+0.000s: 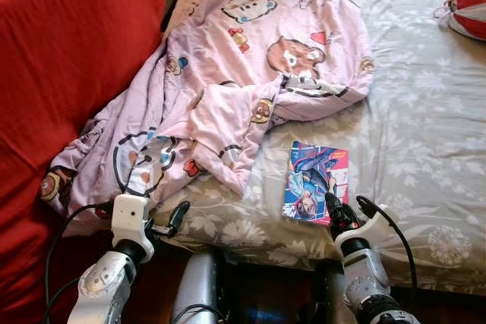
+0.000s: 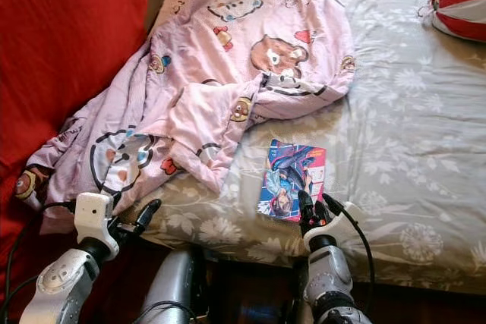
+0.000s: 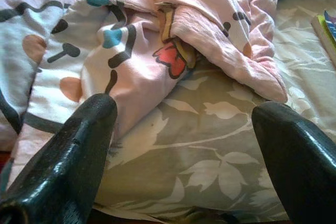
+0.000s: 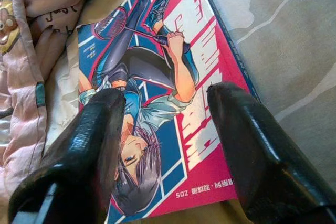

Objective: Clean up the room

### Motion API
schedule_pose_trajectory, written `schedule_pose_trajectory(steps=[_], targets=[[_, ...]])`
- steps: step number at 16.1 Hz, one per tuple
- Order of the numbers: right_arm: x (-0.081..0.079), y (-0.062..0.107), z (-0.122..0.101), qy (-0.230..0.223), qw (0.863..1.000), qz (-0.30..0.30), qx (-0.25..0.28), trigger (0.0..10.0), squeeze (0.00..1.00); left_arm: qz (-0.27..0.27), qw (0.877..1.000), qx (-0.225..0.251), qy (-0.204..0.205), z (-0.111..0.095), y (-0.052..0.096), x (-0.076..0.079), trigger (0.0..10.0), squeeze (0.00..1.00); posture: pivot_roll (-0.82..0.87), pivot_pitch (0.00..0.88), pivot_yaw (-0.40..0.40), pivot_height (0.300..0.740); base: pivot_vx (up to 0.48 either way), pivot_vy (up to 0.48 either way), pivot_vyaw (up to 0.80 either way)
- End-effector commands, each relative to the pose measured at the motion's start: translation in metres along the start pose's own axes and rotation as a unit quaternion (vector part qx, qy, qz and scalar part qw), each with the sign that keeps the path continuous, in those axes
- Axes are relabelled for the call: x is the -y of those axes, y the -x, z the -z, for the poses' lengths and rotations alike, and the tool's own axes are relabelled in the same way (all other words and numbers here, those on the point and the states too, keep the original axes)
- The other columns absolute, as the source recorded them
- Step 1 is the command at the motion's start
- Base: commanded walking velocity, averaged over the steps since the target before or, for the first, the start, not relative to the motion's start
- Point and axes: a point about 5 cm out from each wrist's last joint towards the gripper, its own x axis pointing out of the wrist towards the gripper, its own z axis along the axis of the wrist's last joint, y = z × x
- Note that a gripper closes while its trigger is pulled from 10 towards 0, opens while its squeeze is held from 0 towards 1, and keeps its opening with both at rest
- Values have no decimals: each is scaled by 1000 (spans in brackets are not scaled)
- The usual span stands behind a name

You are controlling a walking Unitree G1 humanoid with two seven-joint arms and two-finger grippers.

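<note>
A red-and-white striped object (image 1: pixel 469 4) far beyond the right gripper (image 1: pixel 334 211) is cut by the frame's right edge, its nature unclear. The pink cartoon-print blanket (image 1: pixel 243 58) runs off the top of the frame well beyond the left gripper (image 1: pixel 179 216). In the right wrist view, that gripper's fingers (image 4: pixel 89 145) cover parts of the comic book's (image 4: pixel 157 98) cover art, and its small printed text (near the bottom edge) is too fine to read. The red fabric (image 1: pixel 68 73) beside the left gripper is cropped at the left, and the bed sheet (image 1: pixel 425 149) continues past the right edge.
</note>
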Motion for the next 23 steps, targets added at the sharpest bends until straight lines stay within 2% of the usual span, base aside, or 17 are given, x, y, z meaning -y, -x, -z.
schedule_pose_trajectory(steps=[1, 5, 7, 12, 20, 23], targets=[[6, 6, 7, 0, 1000, 9, -12, 10000, 0, -10, 1000, -19, -1, 8, 5, -9, 10000, 0, 185, 207, 84, 601, 0, 0, 0], [11, 8, 5, 7, 1000, 27, -7, 10000, 0, -10, 1000, -19, -3, 8, 6, -10, 10000, 0, 187, 205, 86, 601, 0, 0, 0], [18, 11, 4, 19, 998, 59, -1, 10000, 0, -10, 1000, -19, -3, 7, 5, -10, 10000, 0, 187, 204, 88, 601, 0, 0, 0], [20, 12, 4, 19, 998, 60, -5, 10000, 0, -9, 1000, -18, -4, 7, 5, -10, 10000, 0, 188, 206, 86, 601, 0, 0, 0], [28, 20, 14, 4, 997, 70, -41, 10000, 0, -6, 1000, -19, -7, 7, 6, -9, 10000, 0, 189, 211, 89, 601, 0, 0, 0], [33, 28, 27, 12, 994, 67, -82, 10000, 0, -3, 1000, -19, -10, 7, 6, -9, 10000, 0, 186, 211, 90, 601, 0, 0, 0]])
